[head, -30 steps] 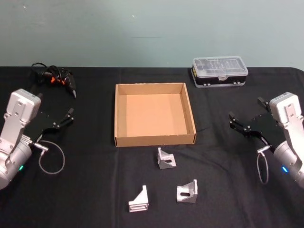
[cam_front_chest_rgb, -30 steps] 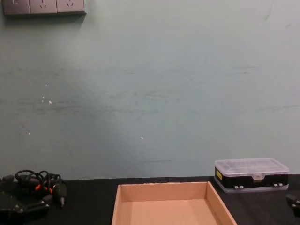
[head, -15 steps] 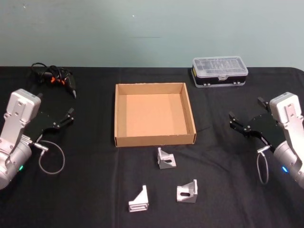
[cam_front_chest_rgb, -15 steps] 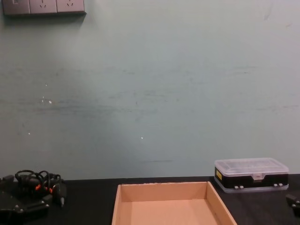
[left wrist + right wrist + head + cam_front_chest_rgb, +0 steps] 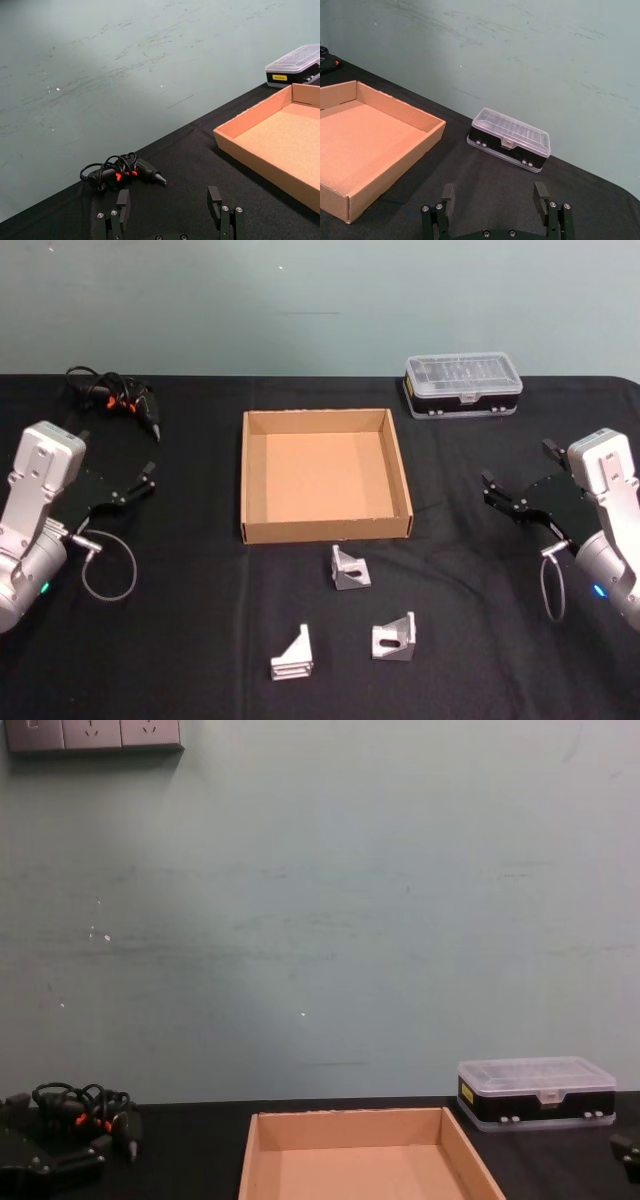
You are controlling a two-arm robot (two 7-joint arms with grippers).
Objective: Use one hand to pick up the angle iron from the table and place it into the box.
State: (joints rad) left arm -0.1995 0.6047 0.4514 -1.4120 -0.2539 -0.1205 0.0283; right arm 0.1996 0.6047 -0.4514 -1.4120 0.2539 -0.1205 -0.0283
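Three silver angle irons lie on the black table [image 5: 190,640] in front of the box: one [image 5: 350,568] close to its front wall, one [image 5: 292,654] nearer me on the left, one [image 5: 394,637] on the right. The tan cardboard box [image 5: 325,532] stands empty at the table's middle, its wall [image 5: 260,112] also showing in the left wrist view and its near corner [image 5: 395,175] in the right wrist view. My left gripper [image 5: 115,453] hovers open at the left, far from the irons. My right gripper [image 5: 518,465] hovers open at the right, holding nothing. Both stand open in their wrist views [image 5: 169,200] [image 5: 494,192].
A black plastic case with a clear lid [image 5: 462,386] sits behind the box on the right. A black tool with a coiled cord and orange marks [image 5: 115,400] lies at the back left. Bare tabletop lies between each gripper and the box.
The whole scene sits a few pixels higher in the head view than before. Neither gripper has moved relative to the box, and the angle irons lie as they did.
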